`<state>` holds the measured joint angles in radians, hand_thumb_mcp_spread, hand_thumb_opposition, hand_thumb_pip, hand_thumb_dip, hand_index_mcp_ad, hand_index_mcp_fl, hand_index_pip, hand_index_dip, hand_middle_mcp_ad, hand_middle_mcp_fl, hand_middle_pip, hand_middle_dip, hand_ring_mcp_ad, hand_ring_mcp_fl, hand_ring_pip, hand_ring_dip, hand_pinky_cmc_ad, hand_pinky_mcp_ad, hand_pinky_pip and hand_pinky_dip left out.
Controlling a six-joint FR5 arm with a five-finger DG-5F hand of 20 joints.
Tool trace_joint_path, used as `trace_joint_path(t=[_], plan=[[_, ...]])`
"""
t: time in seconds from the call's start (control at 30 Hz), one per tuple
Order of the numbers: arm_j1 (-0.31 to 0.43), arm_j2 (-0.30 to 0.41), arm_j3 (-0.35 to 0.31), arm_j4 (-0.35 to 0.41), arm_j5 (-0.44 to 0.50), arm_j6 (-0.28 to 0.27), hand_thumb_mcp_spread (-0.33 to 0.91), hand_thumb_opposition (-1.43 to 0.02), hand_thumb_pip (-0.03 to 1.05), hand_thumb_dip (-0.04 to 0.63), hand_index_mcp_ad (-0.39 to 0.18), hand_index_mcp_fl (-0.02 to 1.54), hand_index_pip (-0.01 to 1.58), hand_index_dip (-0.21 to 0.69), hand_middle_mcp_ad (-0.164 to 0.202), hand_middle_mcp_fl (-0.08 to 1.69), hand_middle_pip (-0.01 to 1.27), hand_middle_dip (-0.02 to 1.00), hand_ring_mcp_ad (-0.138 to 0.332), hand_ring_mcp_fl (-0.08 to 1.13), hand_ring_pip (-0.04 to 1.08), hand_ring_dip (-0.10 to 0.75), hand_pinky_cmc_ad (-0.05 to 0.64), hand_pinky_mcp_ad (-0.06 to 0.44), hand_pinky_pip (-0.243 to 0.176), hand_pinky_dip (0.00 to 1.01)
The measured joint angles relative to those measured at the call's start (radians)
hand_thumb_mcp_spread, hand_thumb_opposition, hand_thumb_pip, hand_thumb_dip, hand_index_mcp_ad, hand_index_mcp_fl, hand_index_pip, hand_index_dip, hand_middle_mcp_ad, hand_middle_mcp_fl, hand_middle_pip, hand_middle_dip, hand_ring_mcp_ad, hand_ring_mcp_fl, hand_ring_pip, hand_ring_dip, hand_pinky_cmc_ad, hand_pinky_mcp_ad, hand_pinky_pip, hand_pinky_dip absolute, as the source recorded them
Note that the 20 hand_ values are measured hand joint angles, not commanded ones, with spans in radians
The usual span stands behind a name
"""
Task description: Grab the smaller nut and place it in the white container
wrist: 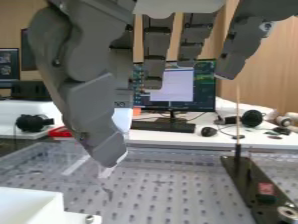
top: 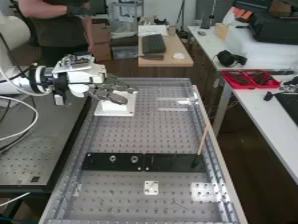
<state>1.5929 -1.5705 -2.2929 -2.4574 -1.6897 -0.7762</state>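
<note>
Toward the far end of the perforated bench (top: 126, 132), the hand (top: 106, 92) hangs at the white container (top: 124, 106), overlapping its upper part in the high view. In the wrist view, the fingers (wrist: 156, 50) extend nearly straight, with spaces between them, and the thumb (wrist: 90, 95) stands apart from their tips. The position of the smaller nut cannot be told. Nearer the high view's camera, a flat black bar (top: 169, 162) lies across the bench, bearing the larger nut (top: 113, 158) and, just beside it, the bearing (top: 134, 159). Near the bar's opposite end rises a slender rod (top: 203, 140), slightly tilted in the high view.
</note>
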Motion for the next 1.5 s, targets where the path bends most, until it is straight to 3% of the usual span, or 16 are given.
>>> trace_joint_path(t=[0.63,1.03,1.4,1.5], plan=[[0.109,-0.101,0.026,0.006,-0.105,0.095,0.58,-0.98,0.55,0.25,-0.136,0.45,1.52,0.237,0.01,0.31,0.13,0.24,0.096,0.04,0.11,0.087,0.351,0.264,0.037,0.2],[0.192,-0.152,0.028,0.04,-0.091,0.134,0.58,-0.98,0.54,0.25,-0.136,0.45,1.52,0.237,0.01,0.31,0.13,0.24,0.096,0.04,0.11,0.087,0.347,0.258,0.033,0.2],[0.222,-0.2,0.052,0.037,-0.075,0.121,0.58,-0.98,0.55,0.25,-0.136,0.42,1.52,0.237,0.01,0.32,0.13,0.24,0.096,0.04,0.11,0.087,0.347,0.248,0.033,0.2],[0.209,-0.197,0.056,0.024,-0.077,0.117,0.59,-0.94,0.56,0.253,-0.164,0.38,1.47,0.227,0.007,0.29,0.13,0.24,0.096,0.05,0.11,0.087,0.347,0.248,0.037,0.2]])
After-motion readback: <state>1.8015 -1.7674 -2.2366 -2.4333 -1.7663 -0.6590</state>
